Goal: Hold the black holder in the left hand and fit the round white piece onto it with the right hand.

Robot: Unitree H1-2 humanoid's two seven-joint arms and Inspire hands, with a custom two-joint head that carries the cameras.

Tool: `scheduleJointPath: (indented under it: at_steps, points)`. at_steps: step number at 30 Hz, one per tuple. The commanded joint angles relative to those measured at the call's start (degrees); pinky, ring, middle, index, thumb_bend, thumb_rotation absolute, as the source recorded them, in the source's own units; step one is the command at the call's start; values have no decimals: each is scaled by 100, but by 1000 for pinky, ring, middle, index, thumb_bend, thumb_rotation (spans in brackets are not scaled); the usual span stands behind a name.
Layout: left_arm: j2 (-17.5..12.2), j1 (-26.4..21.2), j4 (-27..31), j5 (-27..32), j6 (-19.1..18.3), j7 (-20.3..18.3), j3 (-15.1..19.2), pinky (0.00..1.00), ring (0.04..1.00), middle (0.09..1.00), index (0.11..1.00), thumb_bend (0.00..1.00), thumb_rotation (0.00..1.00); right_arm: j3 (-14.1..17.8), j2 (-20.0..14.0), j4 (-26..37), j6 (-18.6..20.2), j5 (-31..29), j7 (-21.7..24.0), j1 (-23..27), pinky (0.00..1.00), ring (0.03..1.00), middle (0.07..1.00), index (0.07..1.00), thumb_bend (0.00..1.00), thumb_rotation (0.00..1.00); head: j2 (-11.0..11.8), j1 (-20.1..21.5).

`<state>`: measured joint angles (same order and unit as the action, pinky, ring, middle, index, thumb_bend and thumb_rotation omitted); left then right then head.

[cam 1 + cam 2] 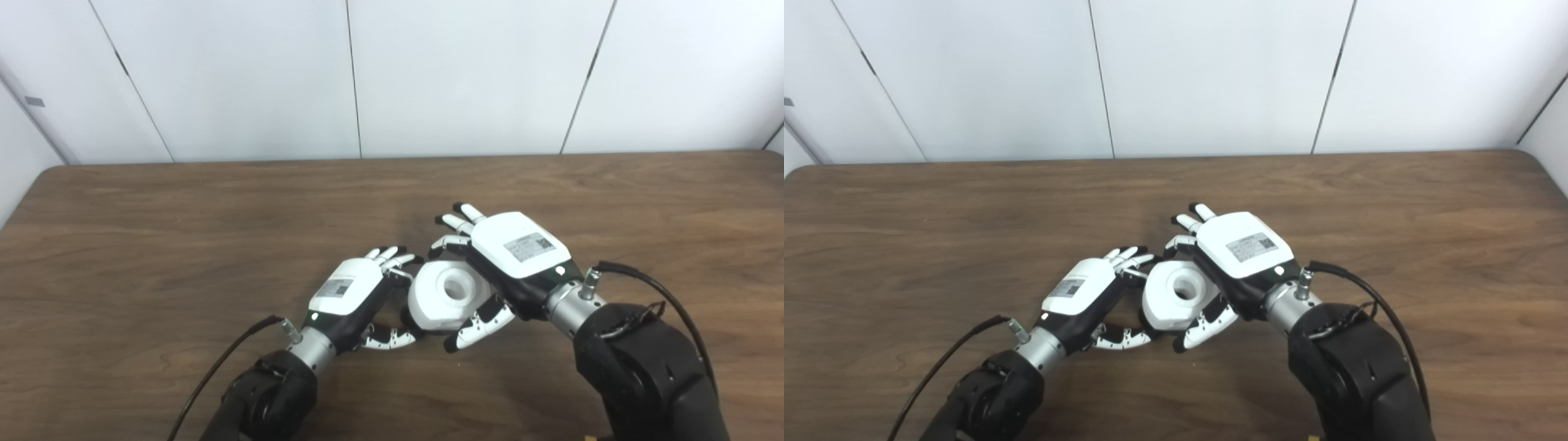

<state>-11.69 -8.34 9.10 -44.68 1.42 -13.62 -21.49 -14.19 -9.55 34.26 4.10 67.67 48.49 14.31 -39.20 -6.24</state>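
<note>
— White piece (pixel 449 295): where is it now?

— Just below the middle of the frame, between my two robot hands, over the counter (pixel 184 245). Its round bore faces up toward the cameras.

— And the holder?

— Mostly hidden. I can see only a sliver of black (pixel 407 316) at the piece's lower left edge, by my left thumb, and I cannot say for sure that it is the holder, or how far the piece sits on it.

— Which step are you in, then?

— The fitting itself, I judge. Both robot hands are at the piece, so the two parts have met or nearly so. The next move calls for keeping the left side steady and pressing the piece square along its bore, without tilting it.

— How is your right robot hand (pixel 511 263) set?

— Curled round the piece from the right: fingers over its upper edge, thumb (pixel 481 321) touching its lower edge. It pinches the piece, half closed.

— And the left robot hand (pixel 352 300)?

— Half curled on the piece's left side, fingertips at its upper left, thumb stretched under it. What it actually clamps is hidden, so I cannot tell.
</note>
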Motion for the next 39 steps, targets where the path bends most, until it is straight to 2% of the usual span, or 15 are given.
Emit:
scheduleJointPath:
  at_steps: [1,5,10,15,27,28,29,30,32,39]
  points:
    - [21,-170,84,-53,32,89,-4,1000,974,903,481,515,51,56,23,234,-2,-69,-59,144,746,1000,949,756,933,470,0,-7]
    - [45,-161,89,-94,-6,108,10,1000,971,900,481,516,51,60,30,236,9,-73,-44,144,779,1000,952,756,926,458,-7,-9]
    - [81,-148,87,-143,-78,135,46,1000,967,897,481,517,52,57,10,220,-26,-97,-89,142,739,1000,946,747,928,465,5,-10]
    - [118,-128,114,-179,-196,108,72,1000,971,898,482,518,54,66,34,239,5,-119,-77,131,745,1000,948,741,926,456,0,-13]
    - [113,-189,250,-437,-691,-204,-21,1000,980,931,493,519,71,75,8,218,-23,-148,-130,116,726,1000,945,736,928,461,8,-21]
    - [114,-191,257,-470,-720,-223,-26,1000,976,932,548,795,138,77,8,218,-26,-155,-136,115,724,1000,944,735,929,459,8,-21]
    - [114,-196,269,-510,-763,-255,-36,1000,975,932,569,892,165,82,7,220,-22,-174,-135,113,723,1000,943,734,929,459,8,-21]
    - [108,-203,277,-563,-804,-280,-53,1000,975,935,587,946,190,86,8,223,-15,-186,-123,114,729,1000,945,734,926,456,8,-21]
    - [105,-210,287,-641,-862,-316,-77,1000,971,940,620,990,237,90,4,223,-19,-198,-120,111,751,1000,948,736,920,452,1,-21]
    - [89,-251,351,-877,-1097,-534,-165,1000,975,963,709,1000,341,88,-13,212,-50,-174,-130,120,735,1000,946,731,917,460,14,-18]
